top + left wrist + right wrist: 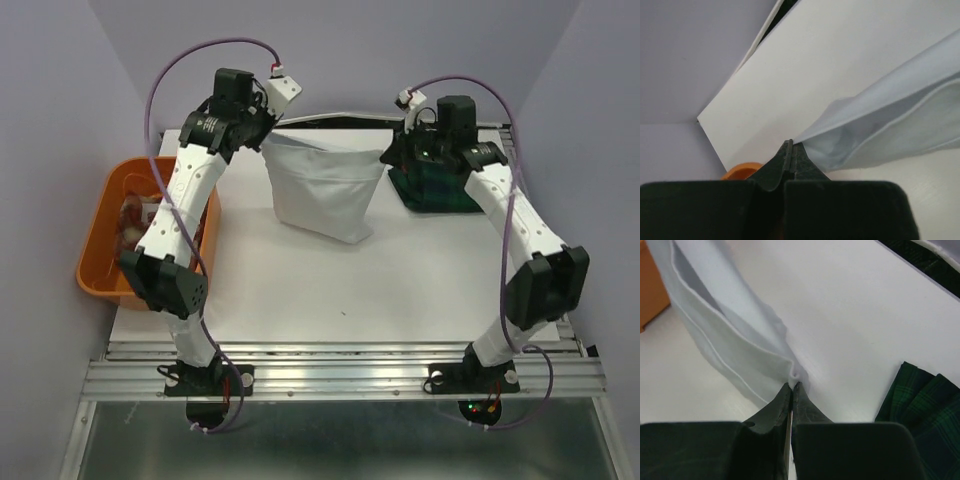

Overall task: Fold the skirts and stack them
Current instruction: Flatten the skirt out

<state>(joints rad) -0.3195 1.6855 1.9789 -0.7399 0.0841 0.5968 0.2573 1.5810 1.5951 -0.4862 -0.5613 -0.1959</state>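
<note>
Numbers three skirts in all: one white skirt (325, 195), one dark green plaid skirt (445, 192) and one red-and-tan skirt (133, 215). Adds one orange basket (95, 262) and one table (300, 290). Counts two arms, a left arm (180, 215) and a right arm (530, 235), each ending in one gripper, hence two grippers, the left gripper (268, 140) and the right gripper (388, 155).

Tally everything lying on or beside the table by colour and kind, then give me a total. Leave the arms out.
white skirt: 1
dark green plaid skirt: 1
red-and-tan plaid skirt, in the basket: 1
orange basket: 1
Total: 4
</note>
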